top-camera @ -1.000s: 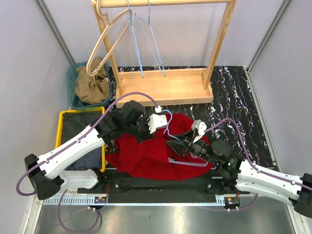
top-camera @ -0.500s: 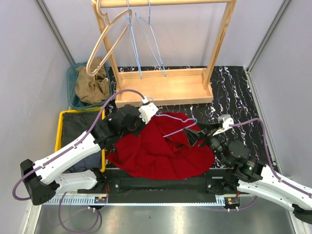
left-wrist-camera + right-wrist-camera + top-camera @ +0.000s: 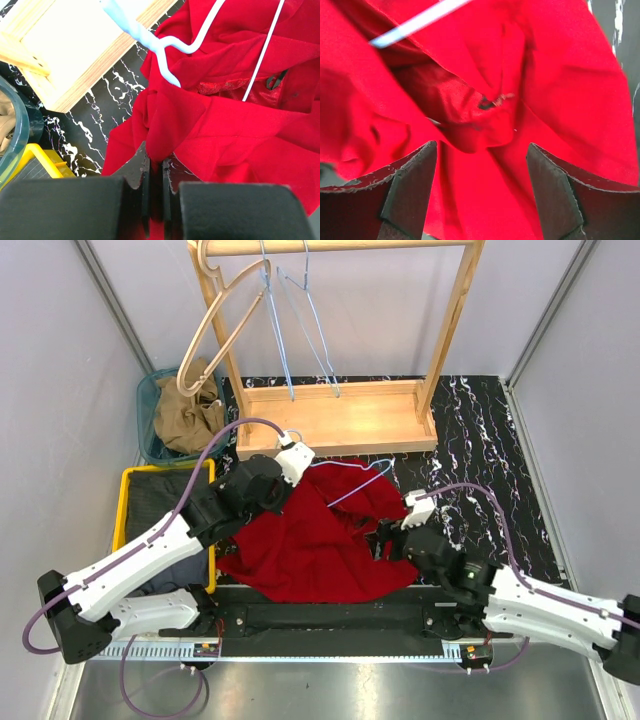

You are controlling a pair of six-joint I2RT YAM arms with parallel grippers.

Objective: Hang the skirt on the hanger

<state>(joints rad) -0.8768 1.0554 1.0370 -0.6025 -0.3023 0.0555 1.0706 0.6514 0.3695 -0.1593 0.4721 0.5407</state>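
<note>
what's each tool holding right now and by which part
The left tool is shut on the red skirt, pinching a fold of cloth near its edge. The right tool stands open over the skirt and holds nothing.

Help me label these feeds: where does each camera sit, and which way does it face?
Top external: above and behind, looking down at the table; left arm, right arm visible.
Left wrist: on the left arm, facing skirt and hanger; shut left tool pinches skirt.
Right wrist: on the right arm, facing skirt; open right tool shows.
Shared: the skirt.
</note>
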